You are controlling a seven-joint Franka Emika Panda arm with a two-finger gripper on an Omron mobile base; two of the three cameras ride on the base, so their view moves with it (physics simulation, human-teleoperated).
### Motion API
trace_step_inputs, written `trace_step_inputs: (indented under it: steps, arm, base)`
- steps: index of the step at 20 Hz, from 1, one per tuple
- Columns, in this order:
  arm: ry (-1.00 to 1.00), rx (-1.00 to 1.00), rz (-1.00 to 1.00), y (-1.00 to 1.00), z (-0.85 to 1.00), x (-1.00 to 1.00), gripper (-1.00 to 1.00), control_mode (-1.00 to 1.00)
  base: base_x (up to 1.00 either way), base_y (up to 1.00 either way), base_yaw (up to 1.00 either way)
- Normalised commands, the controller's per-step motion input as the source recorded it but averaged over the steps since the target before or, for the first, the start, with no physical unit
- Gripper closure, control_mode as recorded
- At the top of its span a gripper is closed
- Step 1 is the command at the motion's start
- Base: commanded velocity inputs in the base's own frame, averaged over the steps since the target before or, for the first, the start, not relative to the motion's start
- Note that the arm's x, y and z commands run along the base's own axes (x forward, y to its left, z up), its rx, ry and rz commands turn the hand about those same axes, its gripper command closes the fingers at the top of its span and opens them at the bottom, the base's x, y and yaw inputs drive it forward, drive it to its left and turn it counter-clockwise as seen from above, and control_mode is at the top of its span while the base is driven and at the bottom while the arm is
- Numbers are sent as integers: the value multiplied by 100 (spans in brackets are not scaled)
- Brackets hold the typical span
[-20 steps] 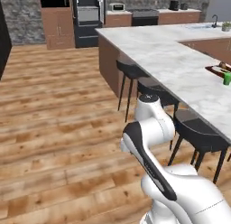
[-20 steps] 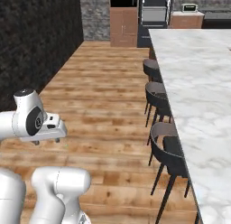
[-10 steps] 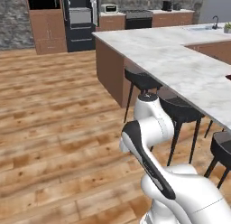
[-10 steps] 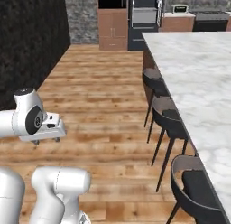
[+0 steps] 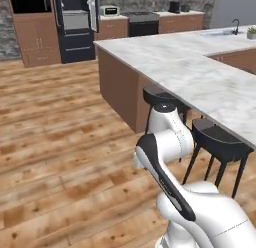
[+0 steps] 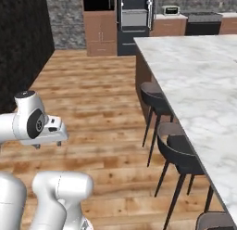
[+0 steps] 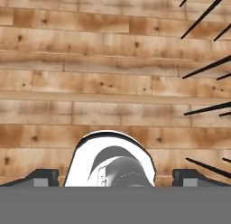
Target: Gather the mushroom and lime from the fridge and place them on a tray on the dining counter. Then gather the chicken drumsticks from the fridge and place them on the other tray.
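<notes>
Two dark fingertips of the gripper stand wide apart, empty, over knotty wooden planks. Beyond the marble dining counter, black stools alongside, the fridge stands open.

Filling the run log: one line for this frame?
phase: driving | tool: open, empty, over wood floor | fridge: ahead, open | counter: right

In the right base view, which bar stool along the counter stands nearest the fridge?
The far stool, highest in the picture. The next stool and a third stool at the bottom edge lie closer to the robot.
</notes>
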Motion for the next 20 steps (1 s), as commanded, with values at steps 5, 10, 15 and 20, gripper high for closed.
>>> trace_step_inputs:
  steps: [5, 10, 15, 20]
  arm:
    - [0, 0, 0, 0, 0, 0, -100, 100]
    - [0, 0, 0, 0, 0, 0, -100, 100]
    - [0, 0, 0, 0, 0, 0, -100, 100]
    - [0, 0, 0, 0, 0, 0, -100, 100]
  base:
    - [100, 53, -15]
    - [100, 49, -14]
    - [100, 52, -18]
    - [100, 53, -18]
